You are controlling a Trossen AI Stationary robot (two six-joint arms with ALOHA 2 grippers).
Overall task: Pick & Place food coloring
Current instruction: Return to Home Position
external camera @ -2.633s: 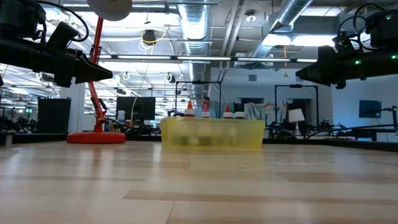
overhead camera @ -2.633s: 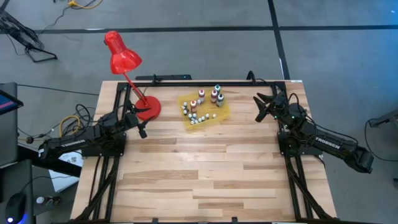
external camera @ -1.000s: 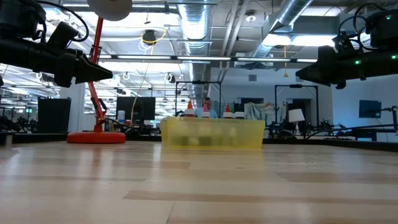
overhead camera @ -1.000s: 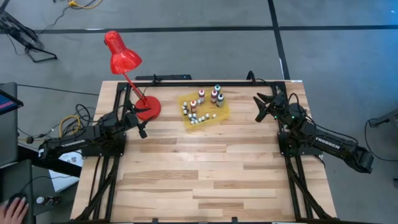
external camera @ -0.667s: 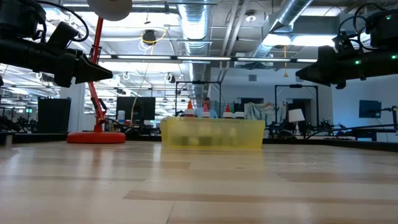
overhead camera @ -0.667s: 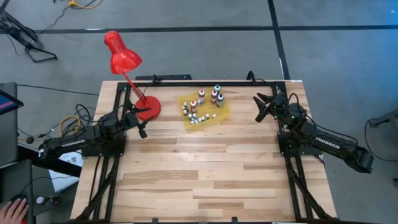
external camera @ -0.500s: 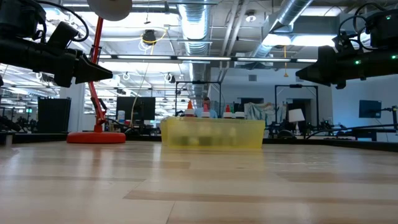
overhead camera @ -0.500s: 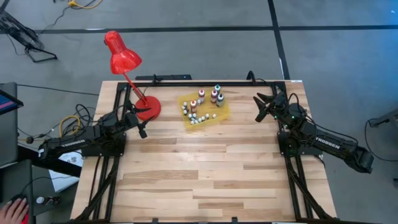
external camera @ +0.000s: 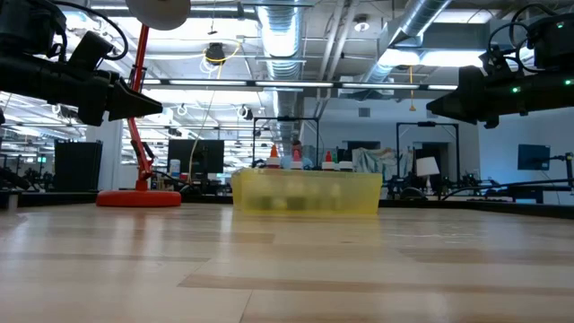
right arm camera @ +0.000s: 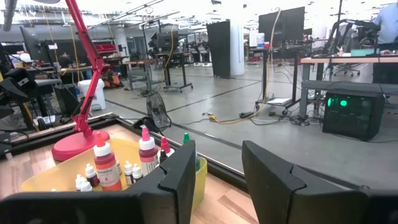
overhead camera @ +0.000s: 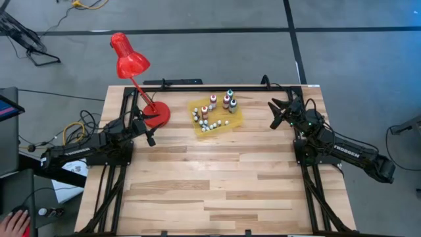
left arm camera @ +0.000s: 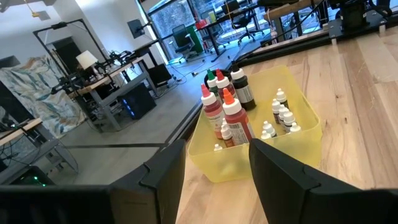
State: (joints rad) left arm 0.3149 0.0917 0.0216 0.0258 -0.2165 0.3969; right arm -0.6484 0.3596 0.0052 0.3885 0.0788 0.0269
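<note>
All bottles (left arm camera: 227, 112) sit in the bin (left arm camera: 283, 146), and I judge the return-home step is in hand: left gripper (left arm camera: 216, 149) and right gripper (right arm camera: 217, 149) hang part open and empty, well apart from the bin, needing only to park.

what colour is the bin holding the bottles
The bin is translucent yellow, clearest in the left wrist view.

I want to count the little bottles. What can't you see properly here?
High view: the small food coloring bottles in the yellow bin are tiny pale dots, too small to count or tell colours.
Low view: the bin's cloudy wall blurs everything inside; only tall caps poke above.
Left wrist view: fingers of the left gripper cover parts of the bin's near wall.
Right wrist view: a finger of the right gripper hides the bin's end.
</note>
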